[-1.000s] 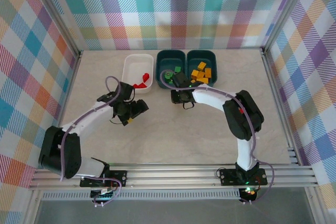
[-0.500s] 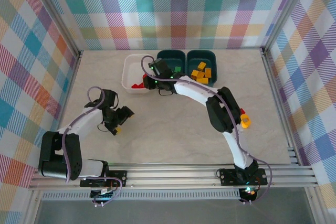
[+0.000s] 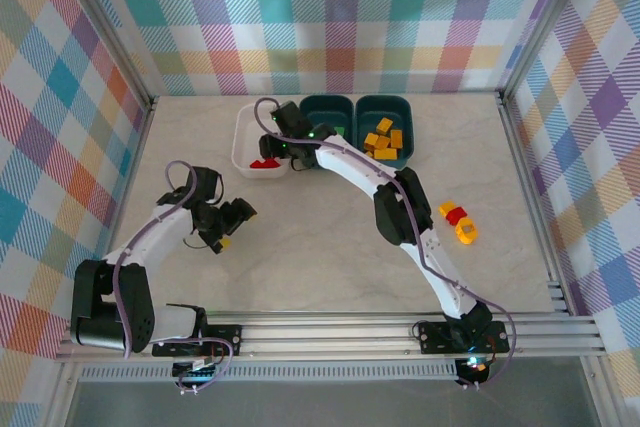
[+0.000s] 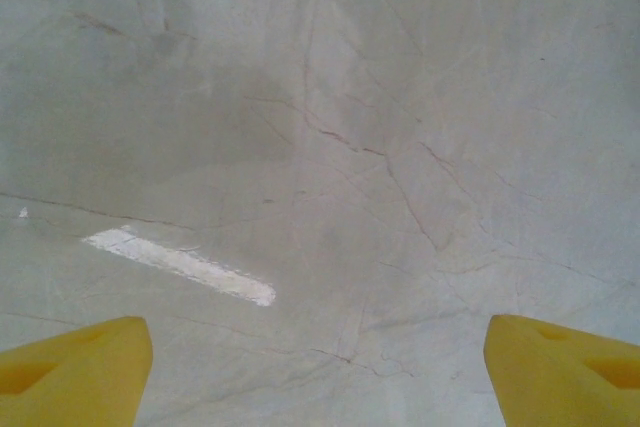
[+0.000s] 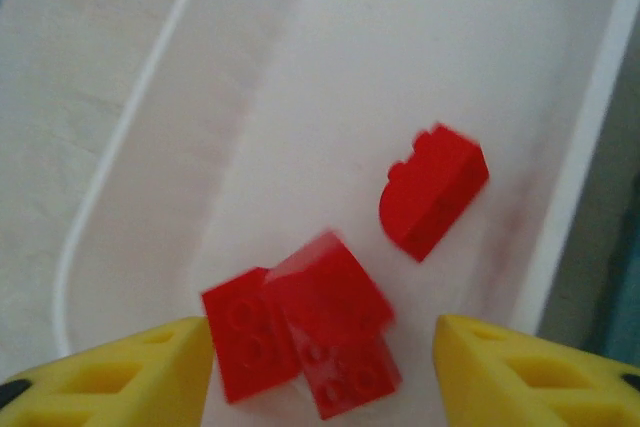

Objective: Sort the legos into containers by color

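Note:
My right gripper [image 3: 275,143] hangs open over the white tub [image 3: 245,132]. In the right wrist view its jaws [image 5: 322,347] stand apart, and a blurred red lego [image 5: 335,292] lies free between them on two other red legos [image 5: 245,342]. A rounded red lego [image 5: 432,190] rests further into the tub [image 5: 130,117]. Two teal tubs [image 3: 385,107] stand to the right; the right one holds several yellow-orange legos [image 3: 384,139]. My left gripper [image 3: 230,226] is open over bare table, nothing between its fingers [image 4: 80,367].
Three loose legos lie on the table at the right: yellow [image 3: 446,208], red [image 3: 457,216] and orange [image 3: 466,233]. My right arm [image 3: 395,197] stretches across the table's middle and covers part of the left teal tub [image 3: 325,107]. Checked walls close in three sides.
My right gripper swung left from the teal tubs to over the white tub and opened, letting go of a red lego. My left arm drew back to the left.

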You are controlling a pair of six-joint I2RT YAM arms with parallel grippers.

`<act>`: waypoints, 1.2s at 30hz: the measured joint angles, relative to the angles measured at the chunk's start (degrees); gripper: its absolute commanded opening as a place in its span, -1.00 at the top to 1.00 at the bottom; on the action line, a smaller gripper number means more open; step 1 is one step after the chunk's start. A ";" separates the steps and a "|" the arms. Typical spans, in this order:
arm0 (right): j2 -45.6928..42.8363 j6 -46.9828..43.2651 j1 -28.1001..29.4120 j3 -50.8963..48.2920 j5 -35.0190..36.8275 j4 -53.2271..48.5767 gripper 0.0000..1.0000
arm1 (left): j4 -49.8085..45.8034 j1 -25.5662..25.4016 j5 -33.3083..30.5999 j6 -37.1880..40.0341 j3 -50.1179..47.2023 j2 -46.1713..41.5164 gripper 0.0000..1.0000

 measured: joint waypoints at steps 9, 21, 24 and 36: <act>-28.52 -5.05 0.44 -38.64 8.50 8.98 -0.54 | -4.85 -6.69 -6.64 1.88 7.78 -2.51 -0.71; -41.57 -5.27 -10.86 -66.18 10.67 9.01 -0.72 | 0.85 -14.19 -8.07 -0.59 2.36 -0.28 -0.71; -40.48 -5.35 -11.39 -65.92 10.08 9.27 -0.70 | 1.20 -15.45 -8.00 -1.29 1.73 3.34 -0.71; -28.48 -7.43 -13.18 -57.29 8.46 10.54 -0.19 | 1.60 -16.98 -8.24 -1.40 5.16 7.52 -0.71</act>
